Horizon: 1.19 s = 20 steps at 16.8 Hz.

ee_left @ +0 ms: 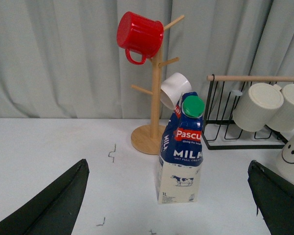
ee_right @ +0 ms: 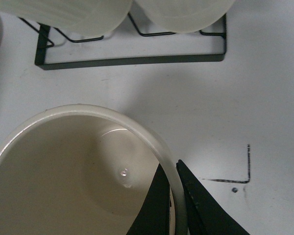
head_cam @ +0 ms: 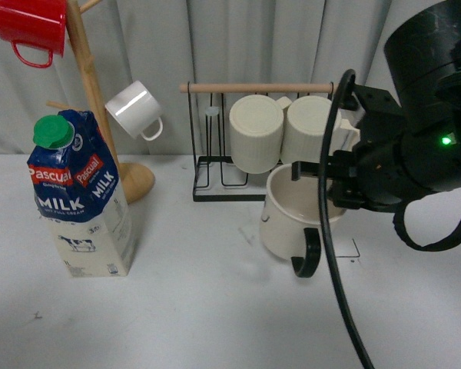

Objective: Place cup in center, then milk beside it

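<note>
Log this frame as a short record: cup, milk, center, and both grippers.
cup: held by its rim, handle pointing down, beside a corner mark of the center; lifted or resting, cannot tell
milk: upright on the table, well left of the cup, not held
left gripper: open, empty
right gripper: shut on the cup's rim, one finger inside, one outside
step: cup being placed; milk not yet moved
</note>
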### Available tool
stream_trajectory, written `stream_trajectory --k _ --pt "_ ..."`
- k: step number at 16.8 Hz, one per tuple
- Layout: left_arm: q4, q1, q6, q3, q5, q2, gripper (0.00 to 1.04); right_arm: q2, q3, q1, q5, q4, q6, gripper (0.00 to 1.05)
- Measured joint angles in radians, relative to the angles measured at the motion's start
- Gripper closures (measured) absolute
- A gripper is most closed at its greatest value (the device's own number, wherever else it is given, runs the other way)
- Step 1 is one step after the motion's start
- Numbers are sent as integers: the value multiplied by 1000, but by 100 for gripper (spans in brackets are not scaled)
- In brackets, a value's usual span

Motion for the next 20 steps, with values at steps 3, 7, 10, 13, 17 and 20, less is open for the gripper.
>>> stream_trajectory --k 3,7,10,13,17,20 --pt "0 0 0 0 0 0 7 25 37 57 36 -44 31 101" --pt "0 0 0 0 0 0 7 49 42 75 61 -54 51 101" --pt "0 0 0 0 0 0 7 66 47 76 56 -68 53 101" --pt "0 0 0 0 0 0 7 75 48 82 50 -79 50 101" --pt "0 0 0 0 0 0 7 73 48 87 10 -89 24 74" --pt "0 0 0 0 0 0 7 25 26 85 -27 -79 24 41"
